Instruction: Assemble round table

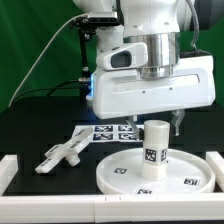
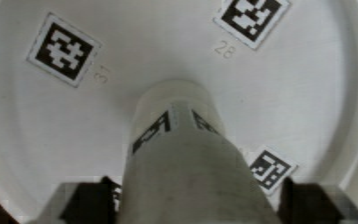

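Note:
The round disc top (image 1: 120, 172) lies flat on the black table at the front, with tags on its face. The short thick leg (image 1: 155, 145) stands upright on it, right of centre. The cross-shaped foot (image 1: 65, 153) lies on the table at the exterior view's left. My gripper (image 1: 160, 126) hangs over the leg's top, one finger (image 1: 178, 123) showing on each side of it with a small gap. In the wrist view the leg (image 2: 194, 150) runs between my gripper's (image 2: 197, 205) dark fingers (image 2: 87, 200), over the disc top (image 2: 140, 60). The jaws straddle the leg and look open.
The marker board (image 1: 105, 131) lies on the table behind the disc top. A low white rail (image 1: 100, 207) edges the table's front, with white side walls at the exterior view's left (image 1: 8, 172) and right (image 1: 216, 165). A green backdrop stands behind.

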Controlling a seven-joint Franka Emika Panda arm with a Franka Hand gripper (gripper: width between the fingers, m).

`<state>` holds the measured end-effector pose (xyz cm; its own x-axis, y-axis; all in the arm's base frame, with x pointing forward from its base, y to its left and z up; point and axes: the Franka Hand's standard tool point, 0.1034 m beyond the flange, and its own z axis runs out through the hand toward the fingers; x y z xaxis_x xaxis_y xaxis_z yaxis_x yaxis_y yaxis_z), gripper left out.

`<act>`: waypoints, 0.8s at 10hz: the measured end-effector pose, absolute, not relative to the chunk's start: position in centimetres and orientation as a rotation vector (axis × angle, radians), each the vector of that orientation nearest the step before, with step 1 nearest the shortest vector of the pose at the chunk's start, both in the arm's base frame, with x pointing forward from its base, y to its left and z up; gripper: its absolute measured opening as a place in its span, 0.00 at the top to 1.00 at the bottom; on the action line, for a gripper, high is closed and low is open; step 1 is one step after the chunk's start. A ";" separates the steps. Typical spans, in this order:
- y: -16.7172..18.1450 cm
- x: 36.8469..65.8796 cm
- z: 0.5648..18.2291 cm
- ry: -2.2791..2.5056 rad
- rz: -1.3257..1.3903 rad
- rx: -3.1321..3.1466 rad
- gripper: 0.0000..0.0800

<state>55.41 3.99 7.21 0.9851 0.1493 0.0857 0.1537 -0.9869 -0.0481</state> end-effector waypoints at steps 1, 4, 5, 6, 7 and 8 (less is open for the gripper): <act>4.0 55.5 7.2 -0.086 -0.130 -3.078 0.49; 4.2 55.8 7.1 0.447 -0.180 -3.039 0.49; 4.2 55.8 7.1 0.646 -0.180 -2.997 0.49; 4.2 55.8 7.1 0.836 -0.176 -2.937 0.49; 4.2 55.8 7.1 1.104 -0.176 -2.823 0.49; 4.2 55.8 7.1 1.347 -0.164 -2.700 0.49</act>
<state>55.76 4.22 7.08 0.5984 -0.8000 0.0433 -0.7871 -0.5971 -0.1548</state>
